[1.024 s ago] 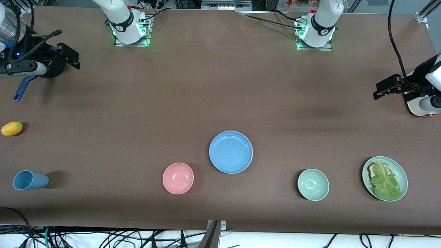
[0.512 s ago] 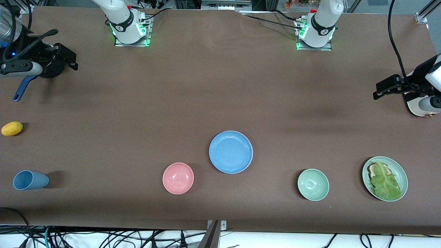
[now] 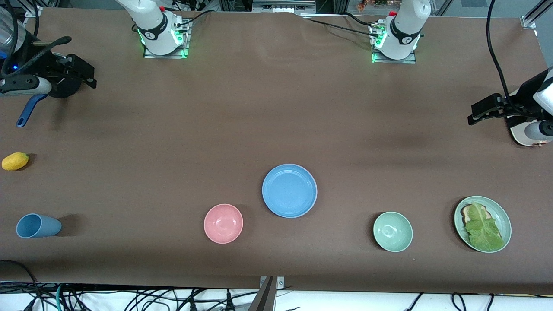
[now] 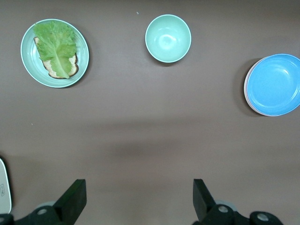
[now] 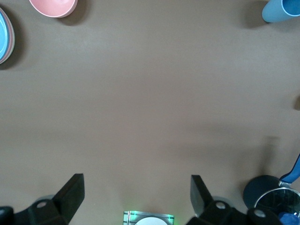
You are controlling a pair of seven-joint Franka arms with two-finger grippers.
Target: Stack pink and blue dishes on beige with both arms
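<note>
Both hands (image 4: 136,201) (image 5: 136,199) spread wide, empty

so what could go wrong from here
1. Under the blue plate, a pink rim shows on both sides, but the stack could still slide if nudged.
2. The pink bowl lies close beside the stack; an arm reaching in could clip it.
3. The open right gripper hangs by a blue-handled utensil and might snag it when moving. The open left gripper waits at its end.
</note>
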